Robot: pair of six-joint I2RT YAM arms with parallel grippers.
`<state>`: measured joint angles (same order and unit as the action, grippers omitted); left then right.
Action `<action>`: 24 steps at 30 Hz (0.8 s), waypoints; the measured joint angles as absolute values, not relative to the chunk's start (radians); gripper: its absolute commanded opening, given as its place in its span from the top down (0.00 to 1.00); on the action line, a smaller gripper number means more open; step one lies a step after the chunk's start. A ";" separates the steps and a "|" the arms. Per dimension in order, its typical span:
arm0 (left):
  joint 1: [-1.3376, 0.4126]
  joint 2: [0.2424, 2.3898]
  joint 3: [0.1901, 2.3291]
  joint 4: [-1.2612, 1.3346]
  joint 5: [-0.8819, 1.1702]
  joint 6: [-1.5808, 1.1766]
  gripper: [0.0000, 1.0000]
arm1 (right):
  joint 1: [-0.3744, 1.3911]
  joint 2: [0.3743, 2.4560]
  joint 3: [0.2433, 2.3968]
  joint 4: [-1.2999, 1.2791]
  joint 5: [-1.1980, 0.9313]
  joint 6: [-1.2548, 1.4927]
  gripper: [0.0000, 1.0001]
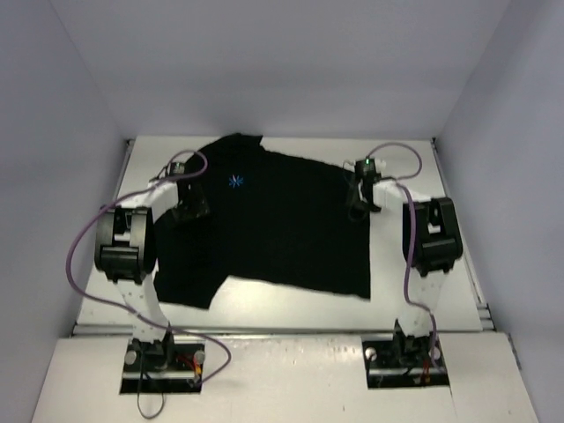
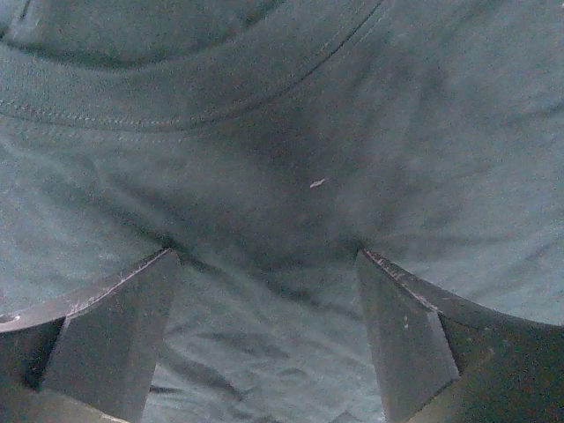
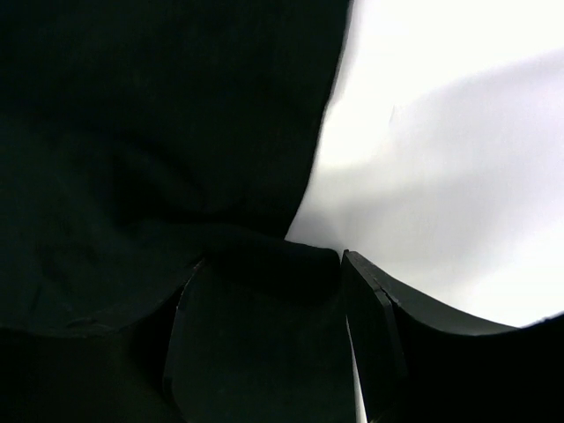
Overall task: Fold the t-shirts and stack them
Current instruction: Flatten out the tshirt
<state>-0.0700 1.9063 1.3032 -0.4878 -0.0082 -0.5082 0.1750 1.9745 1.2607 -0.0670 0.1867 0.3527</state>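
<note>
The black t-shirt [image 1: 273,233] lies spread on the white table, its light-blue star logo [image 1: 235,181] near the far left. My left gripper [image 1: 189,208] is down on the shirt's left side near the collar. In the left wrist view it [image 2: 266,256] is open wide, with cloth [image 2: 282,150] and a collar seam ahead and both tips touching fabric. My right gripper [image 1: 359,206] is at the shirt's right edge. In the right wrist view it [image 3: 342,256] is partly open, with a fold of the shirt's edge [image 3: 273,251] bunched at its tips.
The white table [image 1: 291,304] shows in front of the shirt and along its right side [image 3: 441,132]. Grey walls enclose the table on three sides. Purple cables loop from both arms over the table's left and right parts.
</note>
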 measured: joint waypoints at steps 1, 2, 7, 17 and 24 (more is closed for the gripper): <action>-0.077 1.919 1.316 -0.480 -0.011 -0.519 0.23 | 0.166 1.999 1.292 -0.060 0.196 0.339 0.46; -0.087 1.928 1.326 -0.480 -0.023 -0.529 0.23 | 0.156 2.024 1.328 -0.056 0.200 0.332 0.46; -0.140 1.961 1.361 -0.460 -0.065 -0.603 0.23 | 0.094 2.161 1.517 -0.036 0.211 0.263 0.45; -0.208 1.995 1.449 -0.444 0.009 -0.733 0.14 | 0.013 2.246 1.719 -0.079 0.190 0.148 0.40; -0.228 1.715 1.375 -0.516 0.061 -0.668 0.15 | 0.007 1.887 1.470 -0.108 0.172 0.198 0.40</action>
<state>-0.2279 1.7154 1.3750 -0.5162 0.0609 -0.6679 0.0071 1.8867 1.4698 -0.1083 0.1719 0.1982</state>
